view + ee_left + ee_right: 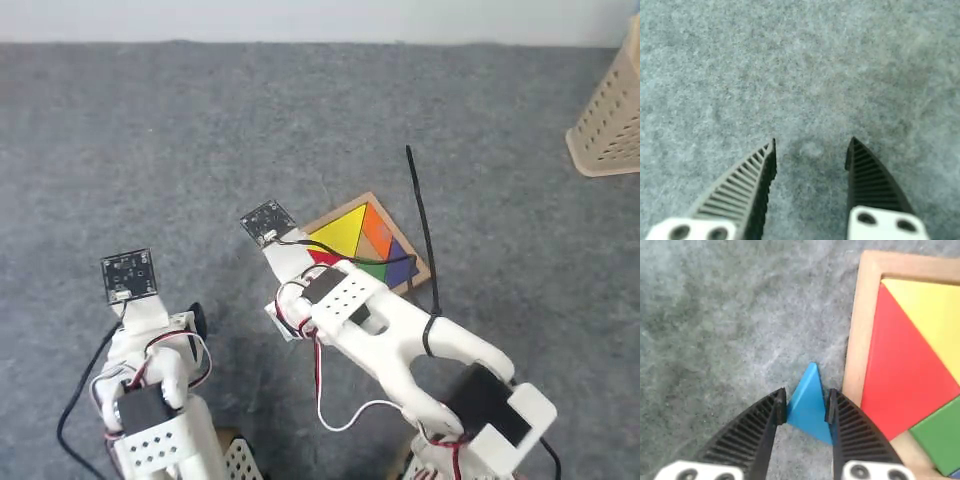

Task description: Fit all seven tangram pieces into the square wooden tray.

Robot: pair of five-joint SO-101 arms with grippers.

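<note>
Right wrist view showed the square wooden tray; the left gripper hung spread over carpet. Jaws of the right gripper pinched the blue triangle just outside the tray's rim, presumably for lifting in.

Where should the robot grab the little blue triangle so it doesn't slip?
Probably by its two slanted edges, coming down from above. The blue triangle is thin and seems to lie flat on the carpet, so only its narrow sides can be pinched. The right hand sits that way now, one finger on each edge, just beside the tray.
</note>
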